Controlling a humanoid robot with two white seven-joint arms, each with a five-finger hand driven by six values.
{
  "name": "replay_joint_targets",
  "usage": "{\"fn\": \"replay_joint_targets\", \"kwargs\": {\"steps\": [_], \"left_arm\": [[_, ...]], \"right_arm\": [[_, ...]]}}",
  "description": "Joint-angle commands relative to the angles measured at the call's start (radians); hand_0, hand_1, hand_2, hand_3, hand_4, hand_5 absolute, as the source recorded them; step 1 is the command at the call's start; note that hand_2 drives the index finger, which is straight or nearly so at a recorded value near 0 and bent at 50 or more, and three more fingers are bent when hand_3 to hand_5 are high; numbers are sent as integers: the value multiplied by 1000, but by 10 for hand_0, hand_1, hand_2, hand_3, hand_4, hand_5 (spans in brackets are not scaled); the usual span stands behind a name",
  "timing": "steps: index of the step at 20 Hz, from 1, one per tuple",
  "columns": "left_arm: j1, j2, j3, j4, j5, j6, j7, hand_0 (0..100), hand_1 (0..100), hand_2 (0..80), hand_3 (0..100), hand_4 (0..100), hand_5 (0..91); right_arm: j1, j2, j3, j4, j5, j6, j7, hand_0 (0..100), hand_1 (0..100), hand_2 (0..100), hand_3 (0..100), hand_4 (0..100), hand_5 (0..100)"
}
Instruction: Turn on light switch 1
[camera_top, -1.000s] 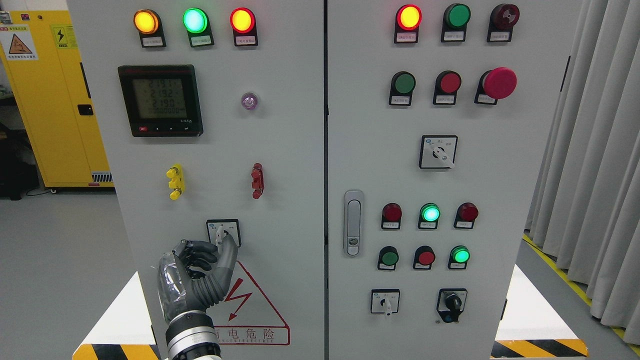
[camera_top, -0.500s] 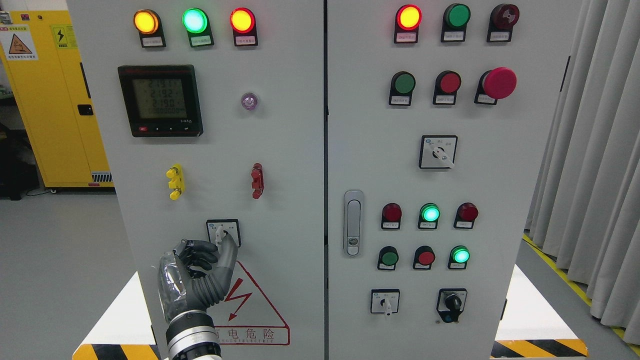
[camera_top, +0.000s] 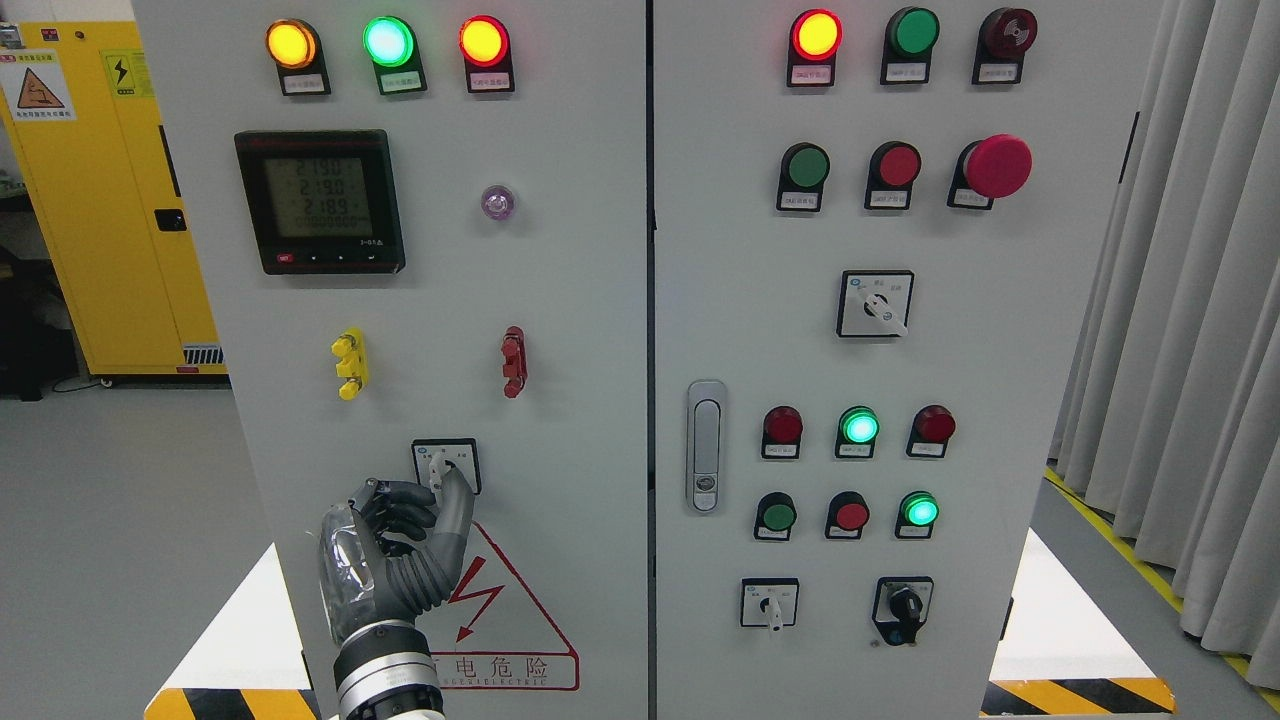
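Rotary switch (camera_top: 445, 465) sits low on the left cabinet door (camera_top: 580, 400), above the red warning triangle (camera_top: 500, 620); its white lever stands near upright, tip tilted slightly left. Left hand (camera_top: 400, 545): fingers curled, thumb touching the lever from below-right, not enclosing it.

Industrial or electrical training workshop. Grey control cabinet (camera_top: 640, 300) filled frame centre, carrying lit indicator lamps (camera_top: 388, 42), digital meter (camera_top: 320, 200), selector switches (camera_top: 875, 303). Yellow safety cabinet (camera_top: 100, 200) stood upper left; hazard floor tape (camera_top: 1080, 695) lower right; grey curtain (camera_top: 1200, 300) at right edge.
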Motion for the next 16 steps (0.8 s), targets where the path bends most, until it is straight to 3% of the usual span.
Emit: {"fn": "replay_joint_targets", "kwargs": {"steps": [1, 16], "left_arm": [[-1, 0, 1, 2, 0, 0, 2, 435, 649, 662, 829, 811, 753], [-2, 0, 1, 3, 0, 0, 0, 472, 605, 665, 832, 814, 753]], "right_arm": [[0, 0, 0, 0, -29, 0, 0, 0, 500, 40, 0, 0, 0], [0, 0, 0, 0, -29, 0, 0, 0, 500, 40, 0, 0, 0]]}}
